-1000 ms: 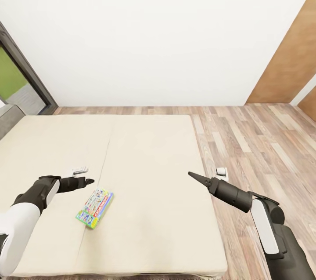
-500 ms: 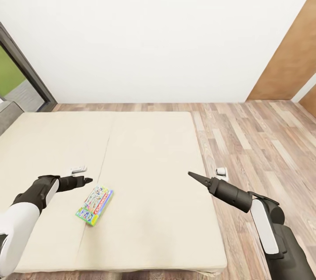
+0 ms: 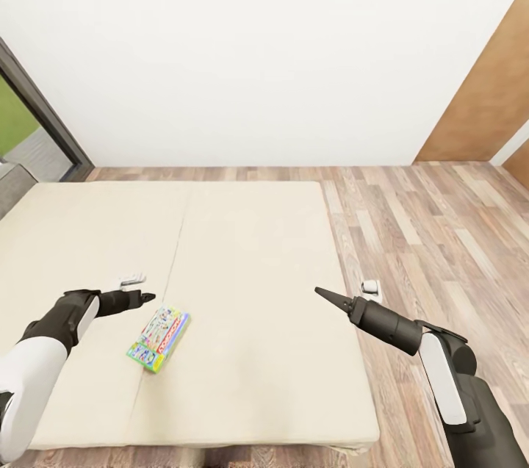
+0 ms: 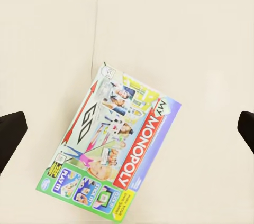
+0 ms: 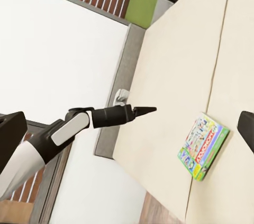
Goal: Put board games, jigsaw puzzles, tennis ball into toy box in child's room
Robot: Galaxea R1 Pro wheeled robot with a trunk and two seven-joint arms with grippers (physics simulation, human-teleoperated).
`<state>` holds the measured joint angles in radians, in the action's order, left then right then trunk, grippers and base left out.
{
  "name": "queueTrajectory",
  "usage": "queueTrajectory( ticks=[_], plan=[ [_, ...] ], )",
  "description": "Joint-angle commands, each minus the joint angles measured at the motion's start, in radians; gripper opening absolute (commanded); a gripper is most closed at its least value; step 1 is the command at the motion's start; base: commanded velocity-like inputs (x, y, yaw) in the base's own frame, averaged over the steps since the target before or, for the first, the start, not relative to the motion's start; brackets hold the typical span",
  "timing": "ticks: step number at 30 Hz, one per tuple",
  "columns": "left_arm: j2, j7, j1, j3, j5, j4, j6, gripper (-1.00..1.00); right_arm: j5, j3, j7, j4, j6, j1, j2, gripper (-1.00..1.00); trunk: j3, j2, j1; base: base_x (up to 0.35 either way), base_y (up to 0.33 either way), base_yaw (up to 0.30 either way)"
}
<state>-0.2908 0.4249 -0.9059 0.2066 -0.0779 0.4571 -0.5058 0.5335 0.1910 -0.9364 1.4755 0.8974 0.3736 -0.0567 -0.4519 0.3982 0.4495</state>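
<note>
One board game point(image 3: 158, 339), a flat box with a green, blue and pink Monopoly cover, lies flat on the beige bed point(image 3: 257, 247). My left gripper point(image 3: 145, 298) hovers just beyond the box's far left corner, above the mattress. In the left wrist view the box point(image 4: 116, 150) lies between the black fingertips point(image 4: 10, 134), which stand wide apart and clear of it, so the gripper is open. My right gripper point(image 3: 327, 295) hangs open and empty over the bed's right edge. From there the box point(image 5: 203, 146) shows farther along the mattress.
A grey headboard point(image 5: 124, 81) bounds the bed's left end. Wood-plank floor point(image 3: 441, 233) runs to the right of the bed and behind it. A white wall point(image 3: 257, 49) stands beyond, with a grey-framed window point(image 3: 29, 108) at left and a brown wooden panel point(image 3: 492, 93) at right.
The whole picture has shifted a little as the camera moved; more of the bed's near edge shows. The board game lies where it was and both arms hold their poses.
</note>
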Motion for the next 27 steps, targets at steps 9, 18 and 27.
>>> queueTrajectory(
  ticks=[9,18,27],
  plan=[
    [0.006,0.008,-0.001,0.008,-0.004,0.021,-0.005,1.0,0.0,0.001,-0.002,0.0,0.005,0.001,0.0,1.0,-0.016,0.002,0.0,0.0,0.0,0.0],
    [0.023,0.008,-0.001,0.008,-0.007,0.035,-0.005,1.0,0.0,0.001,-0.001,0.0,0.005,0.001,0.0,1.0,-0.031,0.002,0.0,0.0,0.0,0.0],
    [0.025,0.008,-0.001,0.008,-0.008,0.037,-0.004,1.0,-0.012,0.001,-0.001,0.0,0.005,0.001,0.0,1.0,-0.046,0.002,0.0,0.0,0.0,0.0]
  ],
)
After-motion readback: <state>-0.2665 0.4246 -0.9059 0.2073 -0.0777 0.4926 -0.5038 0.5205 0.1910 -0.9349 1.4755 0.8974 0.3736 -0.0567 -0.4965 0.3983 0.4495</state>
